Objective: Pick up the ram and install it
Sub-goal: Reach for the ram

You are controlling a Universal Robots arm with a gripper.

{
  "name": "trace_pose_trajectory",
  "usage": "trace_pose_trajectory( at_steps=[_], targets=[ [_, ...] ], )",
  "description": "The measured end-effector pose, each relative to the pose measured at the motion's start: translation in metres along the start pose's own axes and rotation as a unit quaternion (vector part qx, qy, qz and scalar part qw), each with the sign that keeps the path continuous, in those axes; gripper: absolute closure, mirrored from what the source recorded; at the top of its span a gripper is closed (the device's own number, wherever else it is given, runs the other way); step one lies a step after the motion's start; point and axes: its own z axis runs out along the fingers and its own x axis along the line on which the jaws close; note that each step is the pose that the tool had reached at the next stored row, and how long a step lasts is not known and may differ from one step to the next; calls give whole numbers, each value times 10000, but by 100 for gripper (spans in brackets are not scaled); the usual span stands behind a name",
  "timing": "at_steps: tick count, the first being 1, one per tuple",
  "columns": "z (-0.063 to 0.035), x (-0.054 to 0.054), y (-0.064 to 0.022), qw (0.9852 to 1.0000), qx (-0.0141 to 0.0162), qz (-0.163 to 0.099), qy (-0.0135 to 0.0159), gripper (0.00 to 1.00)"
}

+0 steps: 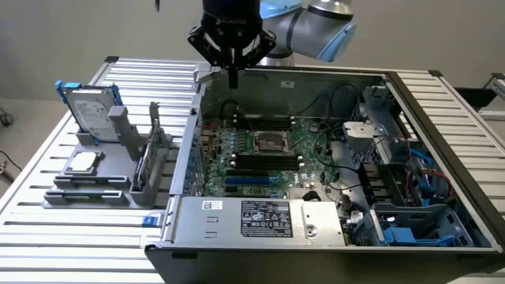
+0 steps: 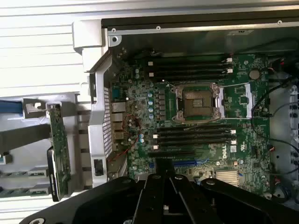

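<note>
The black gripper (image 1: 233,80) hangs above the motherboard of the open computer case (image 1: 236,222), its fingers clenched together with nothing between them. The ram (image 1: 143,165) stands on edge in a grey holder (image 1: 87,195) just beside the case, at the exterior view's left. There it is seen nearly edge-on and its chips are hard to make out; in the wrist view its lower end is clear of the gripper's body.

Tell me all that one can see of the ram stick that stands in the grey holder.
The ram is a long, narrow green circuit board with small parts on its face. It seems to stand on its long edge in a slot of the grey holder, outside the open computer case, on the exterior view's left of it. The holder alone touches it. The gripper hangs apart from it, over the motherboard.
</note>
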Motion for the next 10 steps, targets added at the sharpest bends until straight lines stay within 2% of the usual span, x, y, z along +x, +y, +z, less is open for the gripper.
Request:
trace_pose_trajectory(
  at_steps=[10],
  targets=[
    [0,1,0,10000,-24,1,2,89]
  ],
)
